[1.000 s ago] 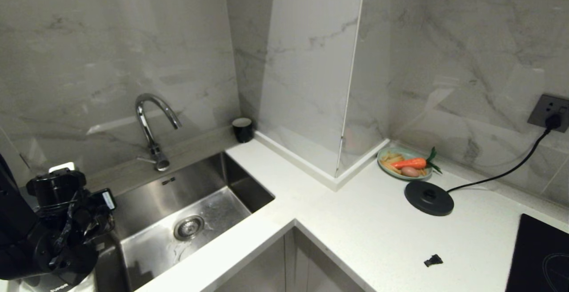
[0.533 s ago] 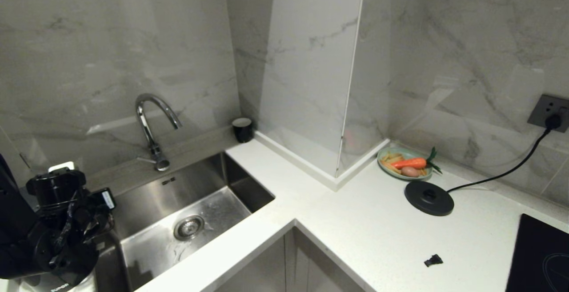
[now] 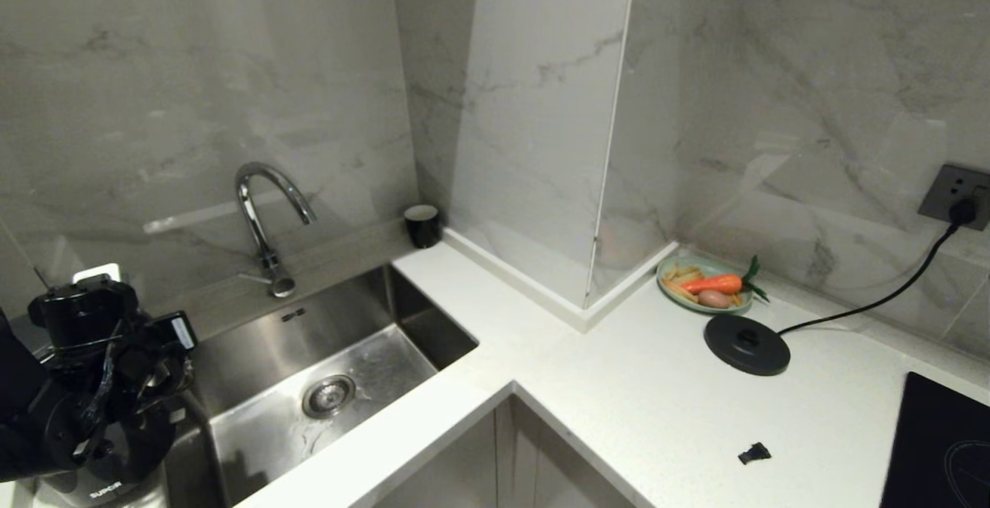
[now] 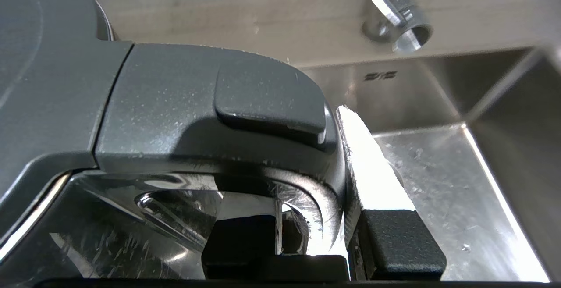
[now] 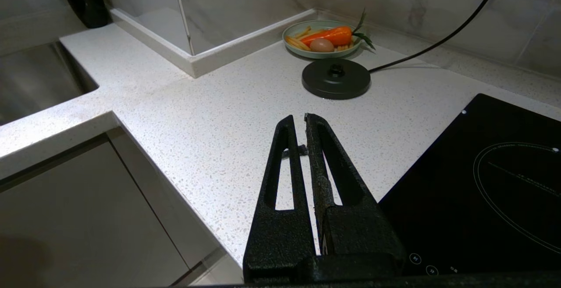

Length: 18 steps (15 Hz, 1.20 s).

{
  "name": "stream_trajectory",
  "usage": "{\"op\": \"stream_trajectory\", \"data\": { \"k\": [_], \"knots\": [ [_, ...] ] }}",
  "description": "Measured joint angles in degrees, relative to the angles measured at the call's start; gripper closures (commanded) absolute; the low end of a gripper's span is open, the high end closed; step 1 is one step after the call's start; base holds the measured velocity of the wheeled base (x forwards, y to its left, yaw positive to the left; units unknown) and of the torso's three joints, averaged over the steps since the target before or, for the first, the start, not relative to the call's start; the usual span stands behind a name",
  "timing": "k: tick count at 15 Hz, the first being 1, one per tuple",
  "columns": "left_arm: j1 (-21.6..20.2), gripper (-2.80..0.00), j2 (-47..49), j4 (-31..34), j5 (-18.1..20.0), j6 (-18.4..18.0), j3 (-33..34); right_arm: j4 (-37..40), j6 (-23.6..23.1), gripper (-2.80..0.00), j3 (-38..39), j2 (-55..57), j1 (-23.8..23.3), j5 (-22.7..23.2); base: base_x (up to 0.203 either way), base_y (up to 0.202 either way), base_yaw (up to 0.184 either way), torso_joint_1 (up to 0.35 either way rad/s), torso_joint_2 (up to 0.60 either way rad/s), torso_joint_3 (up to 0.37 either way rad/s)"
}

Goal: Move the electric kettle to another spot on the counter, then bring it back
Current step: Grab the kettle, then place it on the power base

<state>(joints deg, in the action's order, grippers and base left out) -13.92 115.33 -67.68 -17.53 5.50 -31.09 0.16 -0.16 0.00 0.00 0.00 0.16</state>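
The electric kettle [image 3: 102, 485] is a glossy black jug at the lower left of the head view, just left of the sink, with white lettering low on its body. My left gripper [image 3: 116, 407] covers its top and is shut on its loop handle. In the left wrist view the matte lid [image 4: 44, 82] and the handle [image 4: 219, 104] fill the left part of the picture, with one finger pad [image 4: 394, 244] pressed against the handle's side. Whether the kettle rests on the white counter [image 3: 619, 384] is hidden. My right gripper [image 5: 297, 119] hangs shut and empty above the counter [image 5: 197, 117] beside the hob.
A steel sink [image 3: 325, 369] with a curved tap [image 3: 263, 214] lies right of the kettle. The corded black base disc [image 3: 746, 344], a plate of vegetables [image 3: 700, 284], a small black cup [image 3: 422, 226], a small black scrap [image 3: 754, 453] and the black hob [image 3: 940, 446] are on the counter.
My left arm and the kettle in its grip have shifted a little to the left and up in the head view. More of the kettle's lettering shows. Nothing else has moved.
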Motion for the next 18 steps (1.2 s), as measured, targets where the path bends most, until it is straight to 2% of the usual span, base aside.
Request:
{"op": "stream_trajectory", "data": {
  "k": [6, 9, 14, 18],
  "knots": [
    [3.1, 0.0, -3.0, 0.6, -0.3, 0.0, 1.2, 0.0, 0.0, 0.0, 0.0, 0.0, 0.0, 0.0, 0.0, 0.0, 0.0, 0.0, 0.0, 0.0],
    [6.2, 0.0, -4.5, 0.7, -0.4, 0.0, 2.5, 0.0, 0.0, 0.0, 0.0, 0.0, 0.0, 0.0, 0.0, 0.0, 0.0, 0.0, 0.0, 0.0],
    [11.9, 0.0, -6.5, 0.7, -3.4, 0.1, 3.7, 0.0, 0.0, 0.0, 0.0, 0.0, 0.0, 0.0, 0.0, 0.0, 0.0, 0.0, 0.0, 0.0],
    [16.4, 0.0, -7.2, 0.7, -3.9, 0.0, 3.6, 0.0, 0.0, 0.0, 0.0, 0.0, 0.0, 0.0, 0.0, 0.0, 0.0, 0.0, 0.0, 0.0]
  ]
}}
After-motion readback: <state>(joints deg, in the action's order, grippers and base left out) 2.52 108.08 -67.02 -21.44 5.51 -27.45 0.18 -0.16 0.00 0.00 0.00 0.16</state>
